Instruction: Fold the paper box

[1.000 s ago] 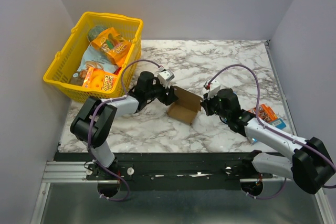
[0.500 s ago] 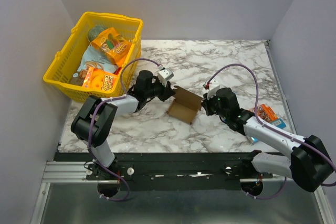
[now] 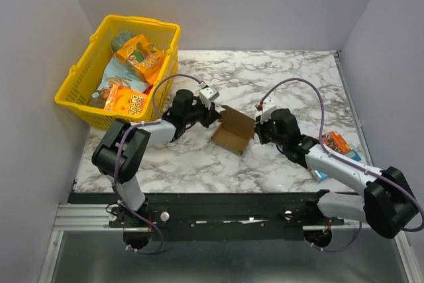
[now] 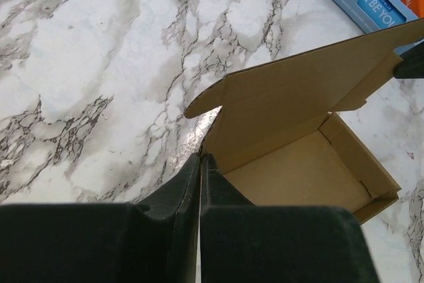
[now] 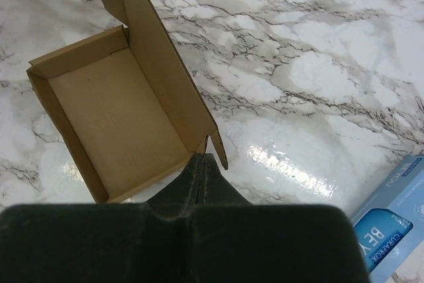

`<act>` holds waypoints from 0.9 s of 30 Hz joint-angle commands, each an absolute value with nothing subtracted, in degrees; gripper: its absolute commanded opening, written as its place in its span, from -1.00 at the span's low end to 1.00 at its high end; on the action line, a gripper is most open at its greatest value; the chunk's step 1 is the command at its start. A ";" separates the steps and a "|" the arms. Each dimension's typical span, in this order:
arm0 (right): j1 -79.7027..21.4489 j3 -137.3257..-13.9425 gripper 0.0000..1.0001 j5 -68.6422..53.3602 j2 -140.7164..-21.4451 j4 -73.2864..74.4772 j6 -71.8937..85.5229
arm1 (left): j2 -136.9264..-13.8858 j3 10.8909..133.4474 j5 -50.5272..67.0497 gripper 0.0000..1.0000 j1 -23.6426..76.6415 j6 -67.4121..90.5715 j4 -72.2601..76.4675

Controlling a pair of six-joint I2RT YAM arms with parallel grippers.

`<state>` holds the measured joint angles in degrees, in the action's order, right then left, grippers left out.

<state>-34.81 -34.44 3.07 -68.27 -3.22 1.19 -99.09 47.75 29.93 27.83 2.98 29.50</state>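
Left gripper (image 4: 200, 158) pinches the paper box (image 4: 298, 177) wall; right gripper (image 5: 201, 157), fingers together, seemingly nips its raised flap

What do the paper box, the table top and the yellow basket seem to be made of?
The paper box looks like thin brown cardboard, matt and unprinted, with creased fold lines and raw cut edges. The table top has a glossy marble look, white with grey veins, and it reflects light; I cannot tell whether it is real stone or printed laminate. The yellow basket is probably moulded plastic, smooth, with open lattice walls.
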 commanded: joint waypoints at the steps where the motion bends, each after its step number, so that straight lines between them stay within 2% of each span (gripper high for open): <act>1: -35.33 -36.12 -0.99 2.72 -69.08 -3.25 0.97 | -99.76 47.11 33.75 -0.85 30.15 5.80 34.45; 8: -36.12 -37.35 -0.99 4.31 -70.13 -3.16 0.79 | -100.46 46.58 33.40 -0.99 31.11 8.79 37.71; 12: -36.65 -37.79 -0.99 5.09 -70.93 -3.16 1.14 | -101.07 46.23 32.00 -1.00 31.64 10.01 38.84; 20: -37.88 -38.23 -0.99 9.66 -71.54 -4.13 4.30 | -98.79 42.02 17.16 -1.00 37.34 11.60 42.62; 27: -41.21 -38.59 -0.99 20.19 -71.28 -5.18 8.08 | -98.26 38.24 7.84 -1.00 40.69 15.38 48.07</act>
